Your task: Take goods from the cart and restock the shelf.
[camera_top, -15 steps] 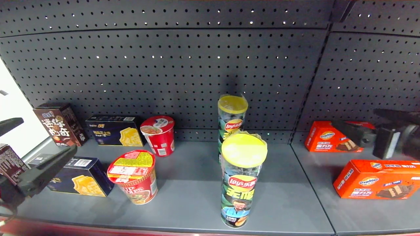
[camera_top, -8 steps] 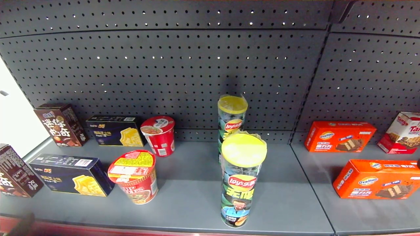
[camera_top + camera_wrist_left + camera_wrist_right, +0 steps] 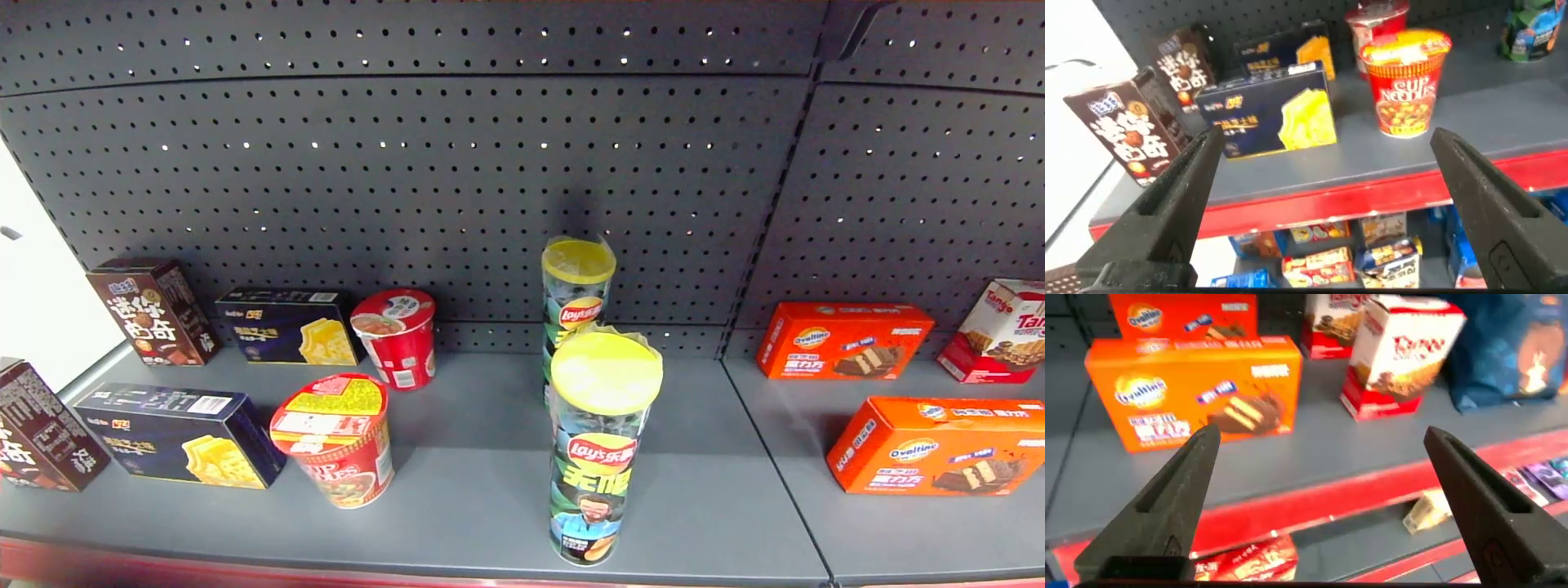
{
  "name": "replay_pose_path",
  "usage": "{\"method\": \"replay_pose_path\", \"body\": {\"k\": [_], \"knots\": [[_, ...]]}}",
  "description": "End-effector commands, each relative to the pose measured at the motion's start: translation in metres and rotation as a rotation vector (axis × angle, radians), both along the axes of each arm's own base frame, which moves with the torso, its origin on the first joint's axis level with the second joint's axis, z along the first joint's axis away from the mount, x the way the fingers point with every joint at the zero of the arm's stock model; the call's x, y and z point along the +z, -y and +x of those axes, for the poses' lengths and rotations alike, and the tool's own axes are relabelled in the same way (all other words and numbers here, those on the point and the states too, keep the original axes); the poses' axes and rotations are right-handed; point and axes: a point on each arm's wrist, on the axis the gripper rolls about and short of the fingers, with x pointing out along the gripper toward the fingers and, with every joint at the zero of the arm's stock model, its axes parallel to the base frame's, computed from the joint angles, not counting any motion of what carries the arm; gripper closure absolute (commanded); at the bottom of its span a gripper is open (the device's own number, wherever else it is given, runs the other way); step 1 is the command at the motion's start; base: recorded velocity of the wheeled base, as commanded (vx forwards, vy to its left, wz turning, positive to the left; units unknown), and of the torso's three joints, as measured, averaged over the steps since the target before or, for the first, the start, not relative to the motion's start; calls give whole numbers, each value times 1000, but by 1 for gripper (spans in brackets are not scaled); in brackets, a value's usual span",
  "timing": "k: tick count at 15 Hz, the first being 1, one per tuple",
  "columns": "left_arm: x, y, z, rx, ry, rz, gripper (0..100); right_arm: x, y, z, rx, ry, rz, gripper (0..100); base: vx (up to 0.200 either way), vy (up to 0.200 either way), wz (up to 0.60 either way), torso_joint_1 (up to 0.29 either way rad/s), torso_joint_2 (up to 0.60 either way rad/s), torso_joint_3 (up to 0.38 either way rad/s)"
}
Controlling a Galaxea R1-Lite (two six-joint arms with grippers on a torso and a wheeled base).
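Note:
On the grey shelf [image 3: 473,490] stand two yellow-lidded chip cans [image 3: 602,445], two red cup noodles [image 3: 333,441], navy boxes [image 3: 184,437], brown boxes [image 3: 151,310] and orange boxes [image 3: 935,445]. My left gripper [image 3: 1324,137] is open and holds nothing. It hangs in front of the shelf's red front edge [image 3: 1331,204], facing a navy box [image 3: 1270,114] and a cup noodle [image 3: 1404,82]. My right gripper [image 3: 1323,434] is open and holds nothing too, in front of an orange box [image 3: 1192,388] and a white-and-red box [image 3: 1404,355].
A dark pegboard wall [image 3: 457,180] backs the shelf. Free shelf floor lies between the cup noodles and the chip cans, and right of the front can. A blue bag [image 3: 1515,351] sits beside the white-and-red box. More goods [image 3: 1339,253] fill the shelf below.
Both grippers have pulled back out of the head view. The left one left the lower left corner and the right one left the right edge, uncovering the white-and-red box.

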Motion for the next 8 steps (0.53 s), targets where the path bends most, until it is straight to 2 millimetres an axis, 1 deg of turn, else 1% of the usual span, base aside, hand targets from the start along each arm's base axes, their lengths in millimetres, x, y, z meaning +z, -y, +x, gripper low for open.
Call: {"method": "replay_pose_path", "body": {"k": [1, 2, 4, 5, 7, 8], "knots": [[-25, -1, 8, 4, -22, 4, 0, -16, 1, -12, 61, 78, 1, 0, 0, 0, 0, 0, 0, 0], [-32, -1, 11, 7, -20, 5, 0, -21, 1, -12, 72, 83, 3, 0, 0, 0, 0, 0, 0, 0], [-31, -1, 11, 30, -13, 4, 0, -21, 0, -12, 68, 96, 7, 0, 0, 0, 0, 0, 0, 0], [-35, -1, 11, 28, -52, 2, 0, -27, 0, -10, 70, 78, 11, 0, 0, 0, 0, 0, 0, 0], [-38, -1, 11, 28, -72, 0, 0, -29, 0, -10, 72, 70, 23, 0, 0, 0, 0, 0, 0, 0], [-38, -1, 11, 13, -79, -4, 0, -30, -2, -10, 173, 63, 23, 0, 0, 0, 0, 0, 0, 0]]}}
